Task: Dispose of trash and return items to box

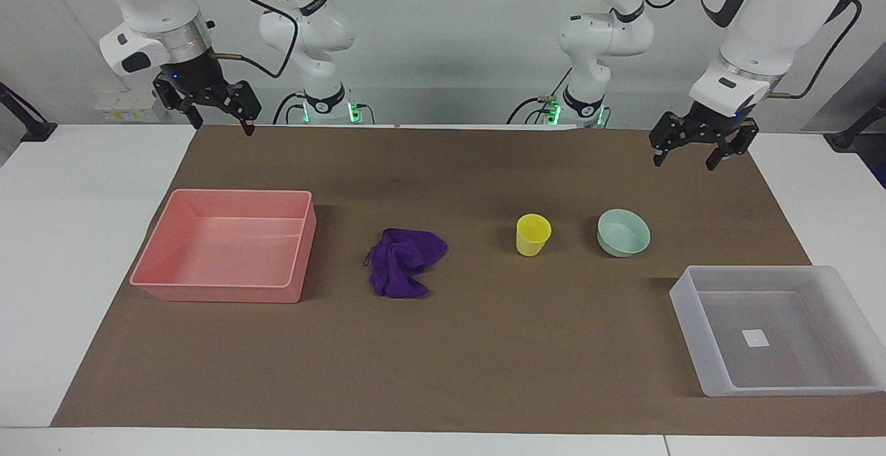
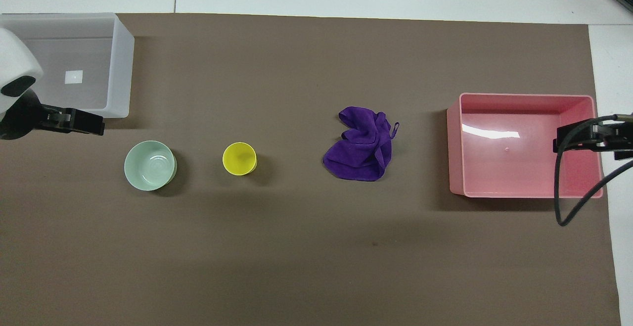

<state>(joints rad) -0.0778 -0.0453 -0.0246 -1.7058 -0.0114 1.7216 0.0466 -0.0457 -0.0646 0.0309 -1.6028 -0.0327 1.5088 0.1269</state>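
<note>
Nothing is held. The left claw, fingers spread and empty, is raised over the mat near the frosted tub; the mint bowl lies nearest it, with the yellow cup beside. The right claw is likewise released. The purple rag lies beside the pink tray. The frosted tub sits unfilled.

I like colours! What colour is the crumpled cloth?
Deep purple. The cloth shows best in the overhead view.

Facing camera high, opposite robots; overhead steep; both share mat.
</note>
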